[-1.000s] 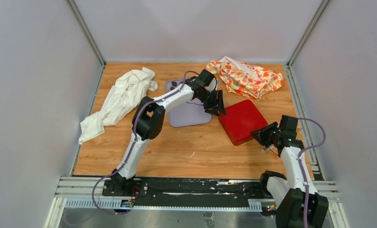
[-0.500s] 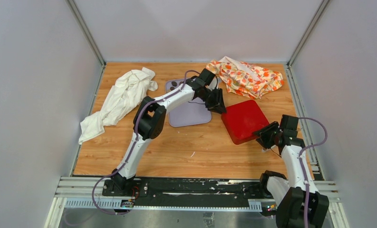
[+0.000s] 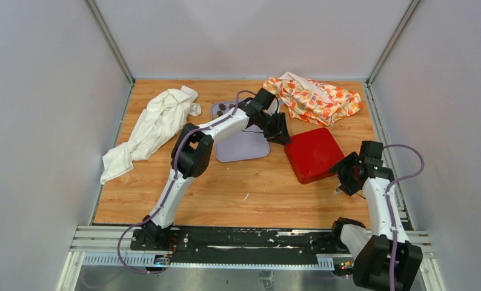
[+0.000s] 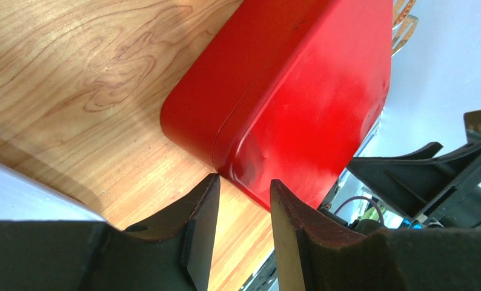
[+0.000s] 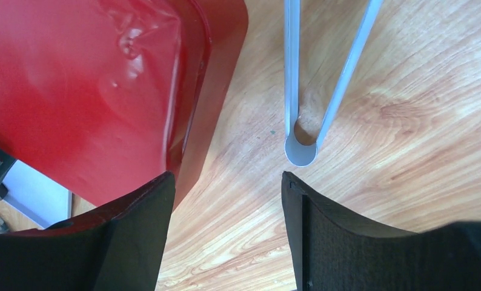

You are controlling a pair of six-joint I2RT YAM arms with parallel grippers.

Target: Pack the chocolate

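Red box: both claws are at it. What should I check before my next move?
1. left claw open: ok, one finger on each side of the red box corner.
2. left claw touching the box: cannot tell.
3. right claw open: ok, beside the box's edge and holding nothing.
4. box open for packing: not ok, the lid looks shut.
5. tongs free to pick up: ok, lying unheld on the wooden table just ahead of the right claw.
6. chocolate available: ok, dark pieces sit on the lilac tray.
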